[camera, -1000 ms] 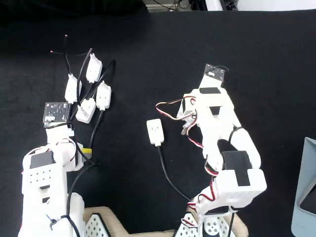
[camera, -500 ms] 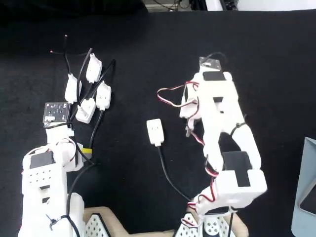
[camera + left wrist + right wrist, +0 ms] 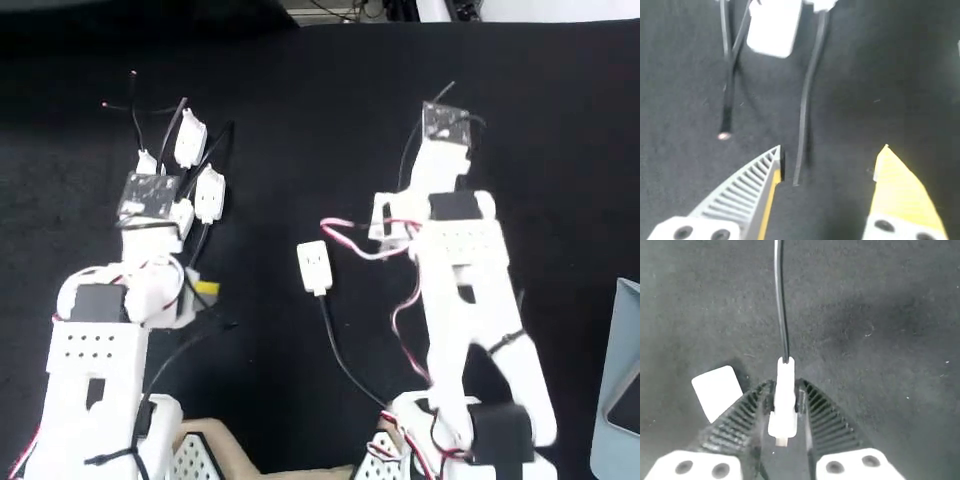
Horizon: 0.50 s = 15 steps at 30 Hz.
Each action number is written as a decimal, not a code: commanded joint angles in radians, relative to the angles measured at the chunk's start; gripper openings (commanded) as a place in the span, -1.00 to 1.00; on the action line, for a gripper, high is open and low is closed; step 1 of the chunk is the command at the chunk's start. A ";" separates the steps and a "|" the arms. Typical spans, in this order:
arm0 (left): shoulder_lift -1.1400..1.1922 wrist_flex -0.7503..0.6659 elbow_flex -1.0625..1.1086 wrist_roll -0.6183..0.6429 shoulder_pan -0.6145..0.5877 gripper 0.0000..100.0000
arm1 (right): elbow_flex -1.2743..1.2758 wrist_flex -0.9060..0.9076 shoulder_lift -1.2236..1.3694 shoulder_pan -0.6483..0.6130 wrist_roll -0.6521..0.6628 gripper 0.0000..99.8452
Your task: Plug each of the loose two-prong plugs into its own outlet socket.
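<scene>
My right gripper is shut on a slim white two-prong plug, whose black cord runs away over the black cloth. A white outlet socket lies just beside that gripper; in the high view this socket sits mid-table with its cord trailing toward the front. My left gripper stands open above the cloth, with a black cord between its fingers and a white plug body beyond. The left arm hangs over a cluster of white plugs at the left.
Black cords and thin wires tangle around the left cluster. A grey-blue tray stands at the right edge. The right arm stretches over the table's middle, and open black cloth lies at the far right.
The right arm has risen straight up. The left arm has moved forward over the plug cluster, covering two of the plugs.
</scene>
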 commanded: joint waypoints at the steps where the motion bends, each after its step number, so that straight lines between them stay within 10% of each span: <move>1: -0.003 0.025 -0.116 0.098 0.124 -0.32 | 0.110 -0.157 -0.054 0.009 -0.049 -0.98; 15: 0.465 -0.091 -0.328 0.394 0.390 -0.25 | 0.136 -0.241 -0.056 0.213 -0.132 -0.98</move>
